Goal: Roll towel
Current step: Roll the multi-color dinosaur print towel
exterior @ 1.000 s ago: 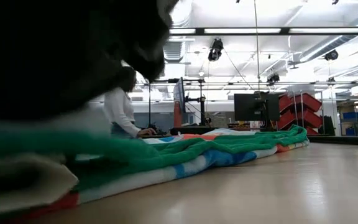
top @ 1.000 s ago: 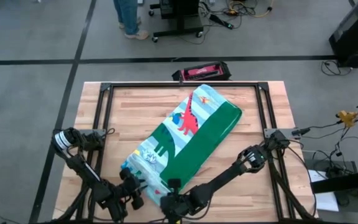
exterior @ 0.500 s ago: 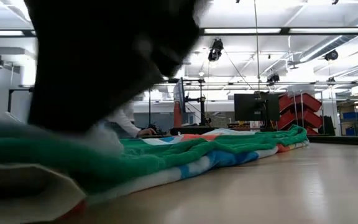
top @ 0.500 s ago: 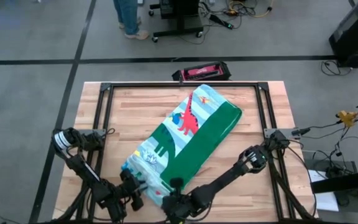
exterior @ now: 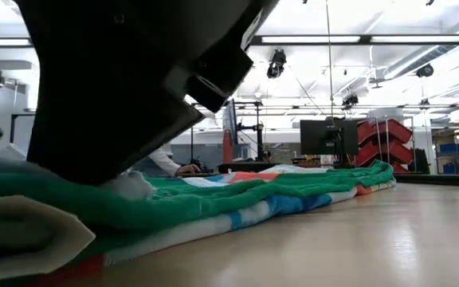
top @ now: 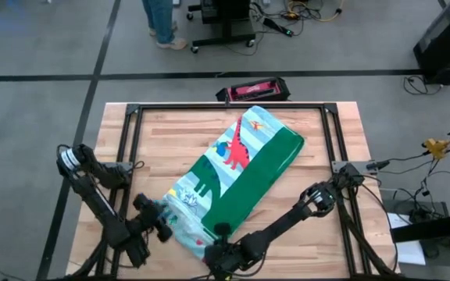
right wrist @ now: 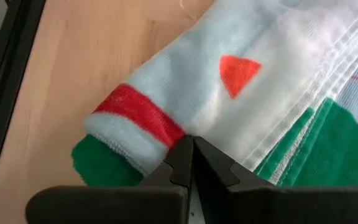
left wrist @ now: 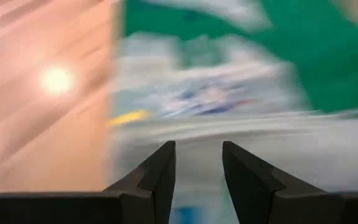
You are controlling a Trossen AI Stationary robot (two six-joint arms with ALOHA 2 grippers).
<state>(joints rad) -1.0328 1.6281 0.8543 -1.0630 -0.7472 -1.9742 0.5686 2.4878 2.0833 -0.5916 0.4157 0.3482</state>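
Right gripper (top: pixel 212 251), fingers pressed together against the towel (top: pixel 244 170) at its 6 o'clock corner; left gripper (top: pixel 165 228) spread at 7 o'clock.

Right gripper (right wrist: pixel 192 163) at 6 o'clock, dark fingers (right wrist: pixel 178 163) pressed tight together, tips touching the folded towel (right wrist: pixel 241 93). Layered corner at 9 o'clock: white with a red band, green underneath. Red triangle print just past centre, toward 1 o'clock. More green at 4 o'clock. Bare wooden table (right wrist: pixel 73 68) around 10 o'clock, dark frame bar (right wrist: pixel 8 62) beyond.
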